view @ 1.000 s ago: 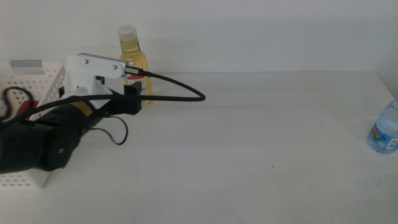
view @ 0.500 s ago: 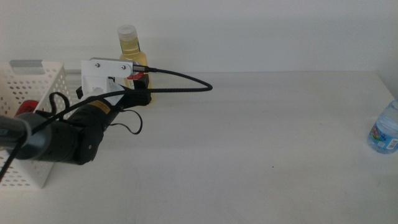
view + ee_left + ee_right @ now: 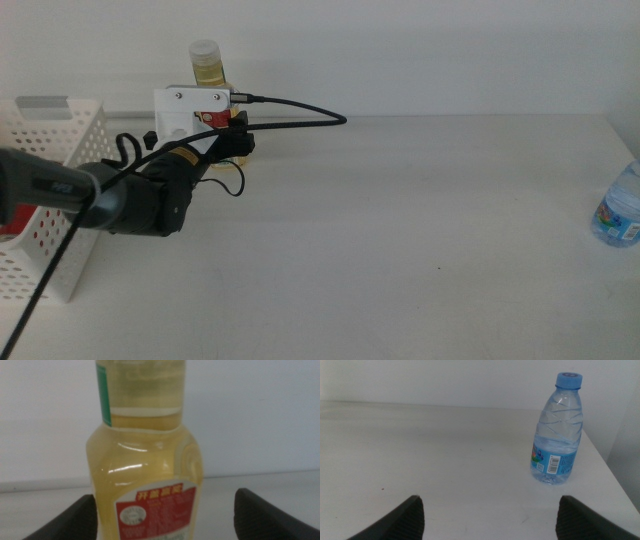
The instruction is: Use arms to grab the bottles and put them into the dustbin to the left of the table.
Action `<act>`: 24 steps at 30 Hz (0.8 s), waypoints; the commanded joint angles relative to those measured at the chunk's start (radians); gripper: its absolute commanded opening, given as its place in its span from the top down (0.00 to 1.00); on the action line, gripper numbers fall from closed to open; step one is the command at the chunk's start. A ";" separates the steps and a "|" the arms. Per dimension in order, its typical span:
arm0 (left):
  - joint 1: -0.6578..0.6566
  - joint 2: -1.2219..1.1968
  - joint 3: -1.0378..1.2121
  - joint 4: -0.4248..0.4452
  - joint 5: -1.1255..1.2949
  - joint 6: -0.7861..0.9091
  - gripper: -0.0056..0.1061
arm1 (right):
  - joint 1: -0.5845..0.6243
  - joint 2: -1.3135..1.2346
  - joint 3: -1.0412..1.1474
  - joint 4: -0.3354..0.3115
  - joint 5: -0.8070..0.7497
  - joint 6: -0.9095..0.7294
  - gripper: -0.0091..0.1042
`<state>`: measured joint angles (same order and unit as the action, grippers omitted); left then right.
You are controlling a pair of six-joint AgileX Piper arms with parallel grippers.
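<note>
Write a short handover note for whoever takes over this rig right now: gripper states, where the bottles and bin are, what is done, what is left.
Left gripper: jaws open either side of the yellow bottle at the table's far edge, not yet closed.
Right gripper: jaws open, waiting, facing the water bottle, which stands upright near the table's right edge.
Dustbin: at the table's left; something red shows at its wall, contents unclear.
Done: approach to the yellow bottle.
Left: grasp and bin the yellow bottle, then the water bottle.
</note>
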<state>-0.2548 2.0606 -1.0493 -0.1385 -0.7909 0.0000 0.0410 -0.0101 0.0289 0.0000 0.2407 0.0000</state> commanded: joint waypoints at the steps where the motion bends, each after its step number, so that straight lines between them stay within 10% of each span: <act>1: 0.003 -0.029 -0.062 -0.019 -0.071 0.000 0.15 | -0.005 -0.027 -0.009 -0.009 -0.071 -0.012 0.22; 24: 0.037 0.108 -0.237 0.034 -0.049 0.000 0.16 | -0.005 -0.027 -0.009 -0.009 -0.071 -0.012 0.22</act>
<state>-0.2203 2.2276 -1.2562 -0.1104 -0.7625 0.0133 0.0410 -0.0101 0.0289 0.0000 0.2407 0.0000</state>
